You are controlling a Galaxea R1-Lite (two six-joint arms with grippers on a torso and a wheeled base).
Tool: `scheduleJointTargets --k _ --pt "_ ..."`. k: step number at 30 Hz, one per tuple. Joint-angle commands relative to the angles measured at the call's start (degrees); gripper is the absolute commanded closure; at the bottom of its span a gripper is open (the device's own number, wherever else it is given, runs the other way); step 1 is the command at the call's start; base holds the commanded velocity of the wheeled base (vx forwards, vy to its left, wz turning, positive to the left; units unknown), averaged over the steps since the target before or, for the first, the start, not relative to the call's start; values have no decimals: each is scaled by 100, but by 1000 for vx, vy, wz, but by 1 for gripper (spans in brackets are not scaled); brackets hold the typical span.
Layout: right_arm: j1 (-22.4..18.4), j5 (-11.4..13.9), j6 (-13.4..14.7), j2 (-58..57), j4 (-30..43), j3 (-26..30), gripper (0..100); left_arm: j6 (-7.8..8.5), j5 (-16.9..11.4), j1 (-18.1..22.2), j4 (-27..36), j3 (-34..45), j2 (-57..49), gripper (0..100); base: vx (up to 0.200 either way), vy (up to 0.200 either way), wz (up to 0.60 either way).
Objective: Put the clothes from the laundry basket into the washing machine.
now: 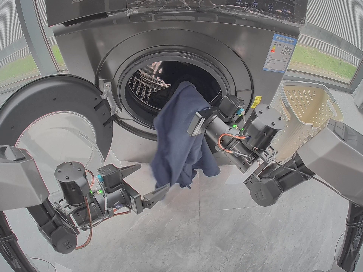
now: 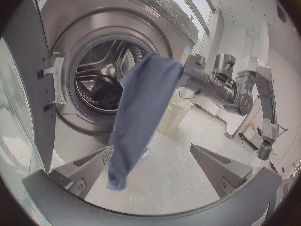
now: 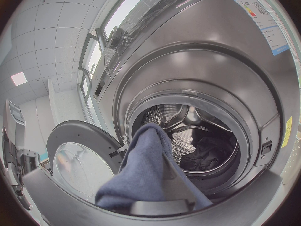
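- Right end effector (image 1: pixel 193 116) clamped on top fold of navy garment (image 1: pixel 177 144), jaws hidden under cloth.
- Held at mouth of washing machine (image 1: pixel 189 38). Most of cloth hangs outside, down toward floor (image 1: pixel 211 227).
- Left end effector (image 1: pixel 145 181) wide open, empty, low over floor, one fingertip close to hanging hem.
- Dark clothes (image 3: pixel 207 154) lie in drum (image 1: pixel 143 84).
- Laundry basket (image 1: pixel 306 106) stands just beside machine, on robot's right.
- Judgement: carry grip deep past door seal before release, else tail probably slides out.
- Left arm could scoop hem in.
- Stay clear of open door (image 1: pixel 49 95).

Grey boxy arms (image 1: pixel 336 155), black cylindrical joints (image 1: pixel 72 180) with screws, orange cables (image 1: pixel 89 223), green lights, dark wedge-shaped fingers (image 2: pixel 219 170).
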Motion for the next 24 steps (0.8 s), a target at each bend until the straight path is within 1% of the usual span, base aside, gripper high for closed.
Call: scheduleJointTargets --k 1,8,10,15,20,21,24 --pt "11 0 1 -5 -8 -15 100 73 -3 -67 -3 68 366 0 0 0 0" --pt "125 0 10 -14 -17 37 100 64 32 -41 -12 -249 471 0 0 0 0" --pt "161 0 10 -31 -8 29 100 -6 32 -76 -12 -486 542 0 0 0 0" --pt "204 0 10 -40 -8 37 100 -15 40 -138 -21 -1075 972 0 0 0 0" --pt "231 0 10 -84 1 37 100 -42 5 -173 -21 -1435 1166 0 0 0 0" --pt "292 0 10 -101 1 37 100 -59 5 -234 -21 -1576 1271 0 0 0 0" --pt "389 0 10 -128 1 37 100 -68 14 -252 -21 -1795 1465 0 0 0 0"
